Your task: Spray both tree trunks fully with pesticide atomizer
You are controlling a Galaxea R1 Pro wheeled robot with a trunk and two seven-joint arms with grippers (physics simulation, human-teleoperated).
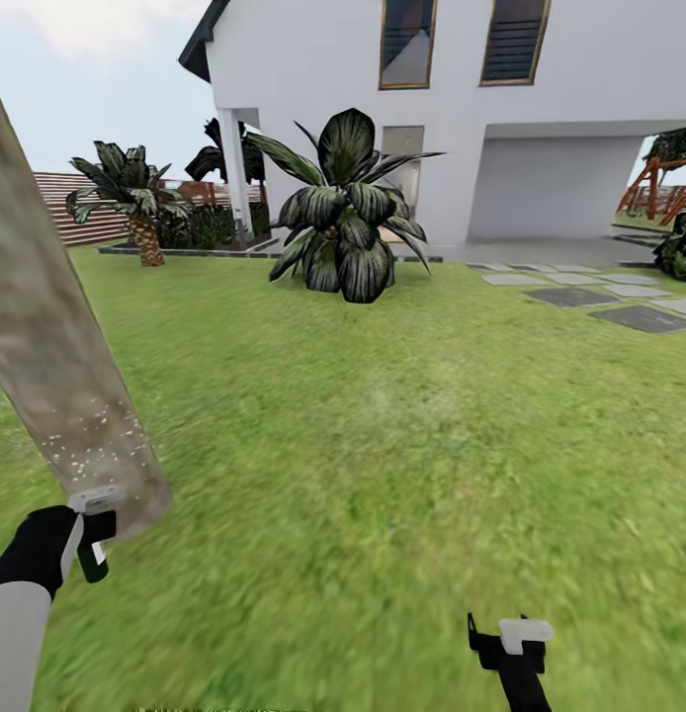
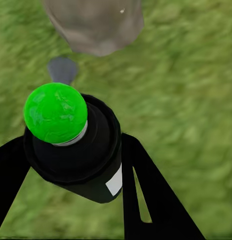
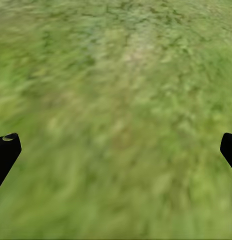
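Head view: the left pincer (image 1: 86,539) is gripping the black pesticide atomizer with the green round cap (image 1: 94,562), just beside the leaning, mottled tan-grey tree trunk (image 1: 56,366). White specks are showing low on the bark only. The right pincer (image 1: 509,638) is hanging over the green lawn (image 1: 383,445).

Left wrist view: the fingers (image 2: 146,190) are clamping the atomizer (image 2: 75,150); the trunk base (image 2: 93,25) is standing near ahead.

Right wrist view: the fingertips (image 3: 5,150) are standing wide apart, holding nothing, over the lawn (image 3: 116,120).

Judgement: the step is going best if the robot is keeping the nozzle facing the bark and sweeping upward and around.
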